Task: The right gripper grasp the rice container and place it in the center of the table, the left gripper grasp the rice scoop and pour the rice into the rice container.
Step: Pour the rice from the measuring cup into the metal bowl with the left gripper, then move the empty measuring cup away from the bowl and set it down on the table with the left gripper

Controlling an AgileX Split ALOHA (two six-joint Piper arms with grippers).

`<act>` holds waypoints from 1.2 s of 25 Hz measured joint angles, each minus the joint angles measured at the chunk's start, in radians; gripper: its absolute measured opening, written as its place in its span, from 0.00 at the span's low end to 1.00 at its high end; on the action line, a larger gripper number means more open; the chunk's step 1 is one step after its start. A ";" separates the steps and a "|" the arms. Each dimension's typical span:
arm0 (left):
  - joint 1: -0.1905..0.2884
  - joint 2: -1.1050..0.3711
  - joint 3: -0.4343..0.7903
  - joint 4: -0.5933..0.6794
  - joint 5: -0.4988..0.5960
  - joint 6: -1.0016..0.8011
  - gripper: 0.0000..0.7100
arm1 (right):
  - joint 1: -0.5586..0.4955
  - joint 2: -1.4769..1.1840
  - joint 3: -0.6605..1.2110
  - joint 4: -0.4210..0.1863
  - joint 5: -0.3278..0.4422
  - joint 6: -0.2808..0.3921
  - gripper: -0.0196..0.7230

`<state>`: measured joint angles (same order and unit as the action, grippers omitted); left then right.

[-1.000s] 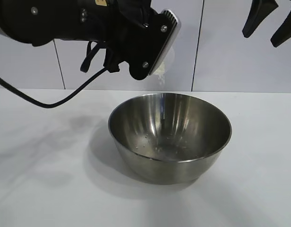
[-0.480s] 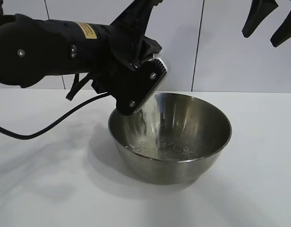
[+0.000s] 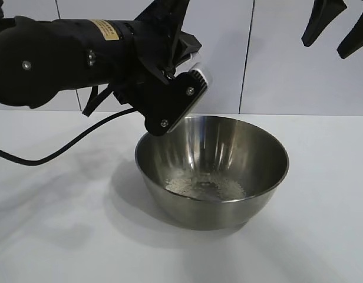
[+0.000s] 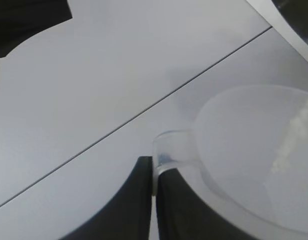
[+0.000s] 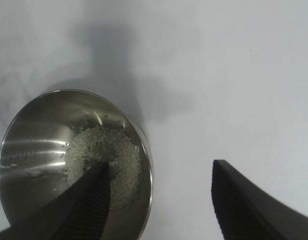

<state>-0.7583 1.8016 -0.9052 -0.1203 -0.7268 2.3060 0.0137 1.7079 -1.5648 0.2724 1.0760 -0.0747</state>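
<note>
Exterior view, taken from left to right: the left hand (image 3: 190, 79), a black two-fingered claw on a thick black arm with black cables, hung tilted over the near-left rim of the large, shiny stainless-steel mixing bowl (image 3: 211, 171). At its tip sat the small translucent clear plastic measuring cup (image 3: 200, 72), tipped toward the bowl's opening and held above the rim, apart from the steel. The bowl stood on the flat white table (image 3: 58, 224), roughly at its middle, and a low whitish heap of small rice grains (image 3: 205, 187) lay on its bottom. At the upper right the right hand (image 3: 336, 23), a black claw with tapered, pointed jaws, hung high above the table and well apart from the bowl, its two fingers spread and empty.

Left wrist view gave what the exterior could not: the black fingers (image 4: 129, 200) were pressed together on the cup's clear side handle (image 4: 166, 152), with only a thin slit between them, and the cup's round body (image 4: 244, 150) extended beyond them with a few white grains (image 4: 294, 135) clinging inside. A curved strip of the steel rim (image 4: 281, 20) crossed one corner.

Right wrist view looked straight down into the bowl (image 5: 34, 150), showing the grains (image 5: 104, 155) gathered in one patch of the bottom, and the right hand's two dark fingers (image 5: 254, 200) set wide apart with the bowl's rim and some table between them.
</note>
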 joint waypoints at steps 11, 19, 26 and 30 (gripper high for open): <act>0.000 0.000 0.000 -0.085 0.020 -0.295 0.01 | 0.000 0.000 0.000 0.000 0.000 0.000 0.58; 0.000 -0.069 0.000 -0.296 0.096 -0.681 0.01 | 0.000 0.000 0.000 0.000 -0.006 0.000 0.58; 0.043 -0.202 -0.026 -0.518 0.270 -0.901 0.01 | 0.000 0.000 0.000 0.001 -0.006 0.000 0.58; 0.161 -0.278 -0.084 -0.604 0.475 -1.085 0.01 | 0.000 0.000 0.000 0.002 -0.006 0.000 0.58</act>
<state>-0.5975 1.5241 -0.9888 -0.7239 -0.2518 1.2215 0.0137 1.7079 -1.5648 0.2743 1.0696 -0.0747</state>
